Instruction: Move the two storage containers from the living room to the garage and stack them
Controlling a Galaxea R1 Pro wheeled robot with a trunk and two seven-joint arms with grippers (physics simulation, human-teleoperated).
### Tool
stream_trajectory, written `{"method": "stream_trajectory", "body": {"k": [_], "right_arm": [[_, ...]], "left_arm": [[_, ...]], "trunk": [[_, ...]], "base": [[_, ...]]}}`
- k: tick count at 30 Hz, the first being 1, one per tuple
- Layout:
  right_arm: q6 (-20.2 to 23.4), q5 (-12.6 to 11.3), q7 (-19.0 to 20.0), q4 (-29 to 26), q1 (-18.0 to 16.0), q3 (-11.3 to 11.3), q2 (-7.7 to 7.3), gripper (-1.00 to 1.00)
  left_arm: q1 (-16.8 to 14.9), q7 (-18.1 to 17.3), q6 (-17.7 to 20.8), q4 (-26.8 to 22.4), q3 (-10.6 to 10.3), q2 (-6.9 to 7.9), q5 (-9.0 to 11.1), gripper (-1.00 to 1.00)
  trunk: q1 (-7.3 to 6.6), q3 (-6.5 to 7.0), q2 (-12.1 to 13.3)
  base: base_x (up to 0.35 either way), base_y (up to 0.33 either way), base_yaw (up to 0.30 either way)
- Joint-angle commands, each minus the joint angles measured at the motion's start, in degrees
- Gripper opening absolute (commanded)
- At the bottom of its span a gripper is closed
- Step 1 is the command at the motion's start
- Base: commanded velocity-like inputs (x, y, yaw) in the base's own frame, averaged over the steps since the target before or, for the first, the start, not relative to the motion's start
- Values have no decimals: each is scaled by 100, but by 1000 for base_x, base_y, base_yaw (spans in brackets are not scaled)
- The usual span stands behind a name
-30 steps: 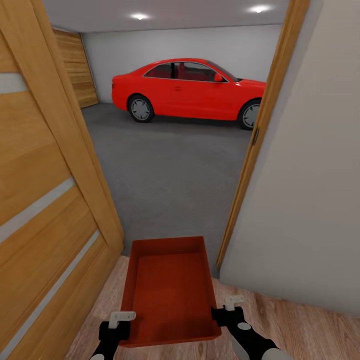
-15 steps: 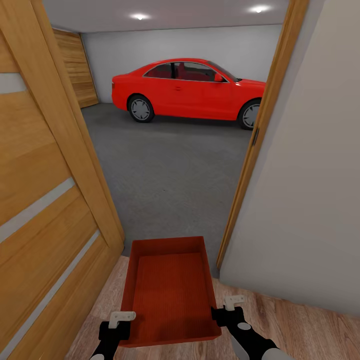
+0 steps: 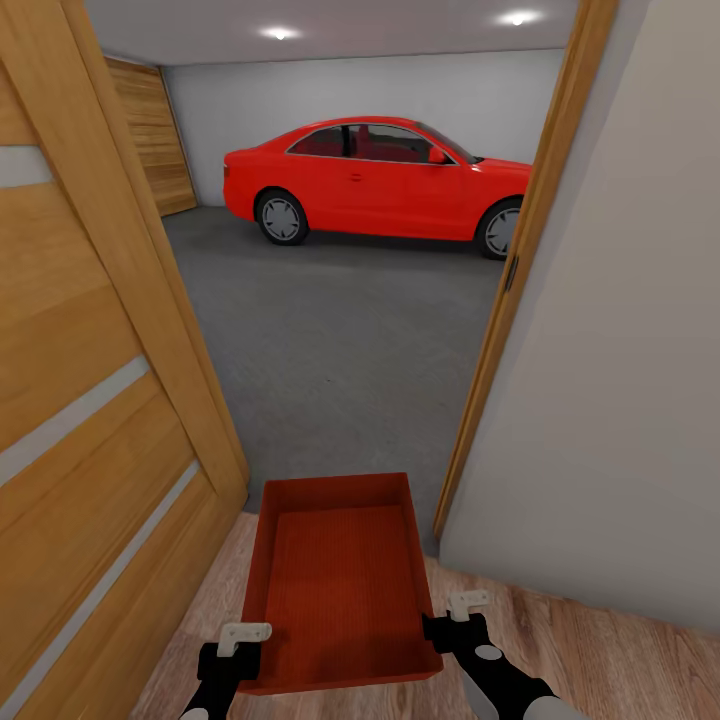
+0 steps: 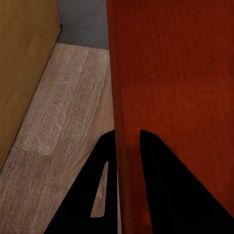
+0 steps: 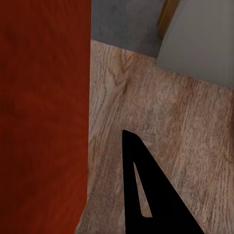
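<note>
One orange-red storage container [image 3: 338, 580] hangs level in front of me, just above the wood-plank floor at the doorway to the garage. My left gripper [image 3: 243, 640] is shut on its near left rim. In the left wrist view the black fingers [image 4: 92, 195] straddle the container wall [image 4: 127, 185]. My right gripper [image 3: 448, 628] is shut on the near right rim. The right wrist view shows one black finger [image 5: 146, 195] outside the container's wall [image 5: 44, 122]. Beyond the threshold lies the garage's dark-grey concrete floor [image 3: 340, 330].
An open wooden door [image 3: 90, 400] stands close on the left. The wooden door frame [image 3: 510, 290] and a pale wall [image 3: 620, 400] are close on the right. A red coupe car [image 3: 380, 180] is parked across the far side of the garage.
</note>
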Motion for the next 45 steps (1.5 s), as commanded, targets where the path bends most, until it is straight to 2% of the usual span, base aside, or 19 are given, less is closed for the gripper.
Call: {"method": "stream_trajectory", "body": {"k": [1, 15, 24, 33, 45], "right_arm": [[-17, 7, -71, 9, -4, -27, -26, -100], [-17, 7, -71, 9, -4, -27, -26, -100], [-17, 7, -71, 9, -4, -27, -26, -100], [-17, 7, -71, 9, -4, -27, -26, -100], [-19, 9, -71, 9, -4, -27, -26, -100]], "left_arm": [[-5, 65, -15, -10, 67, -1, -112, -100], [-5, 65, -15, -10, 67, -1, -112, -100], [-5, 65, -15, -10, 67, -1, -112, -100], [-5, 65, -15, -10, 67, -1, -112, -100], [-5, 65, -15, -8, 67, -1, -113, -100]], "trunk": [[0, -4, -2], [0, -4, -2], [0, -4, -2], [0, -4, -2], [0, -4, -2]], "base": [[63, 17, 0], [190, 155, 0], [25, 19, -78], [156, 219, -17], [61, 63, -1]]}}
